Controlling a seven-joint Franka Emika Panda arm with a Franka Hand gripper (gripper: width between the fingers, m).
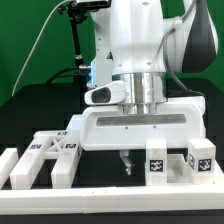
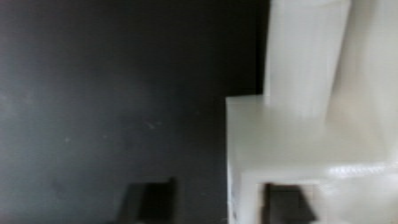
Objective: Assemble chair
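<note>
The chair's white parts lie loose on the black table. The wide white body below the wrist is my gripper's housing. My gripper's fingers hang low beneath it, close to the table. In the wrist view my gripper (image 2: 221,200) is open. One dark fingertip (image 2: 157,198) is over bare table and the other is over a white blocky part (image 2: 294,140). That part's edge runs between the jaws, and a white bar (image 2: 302,50) extends from it. I cannot tell whether the fingers touch it.
Two tagged white pieces (image 1: 45,146) (image 1: 68,148) and a long white bar (image 1: 12,166) lie at the exterior view's left. Two tagged white blocks (image 1: 157,164) (image 1: 200,158) stand at its right. The white rail (image 1: 110,205) edges the table's front.
</note>
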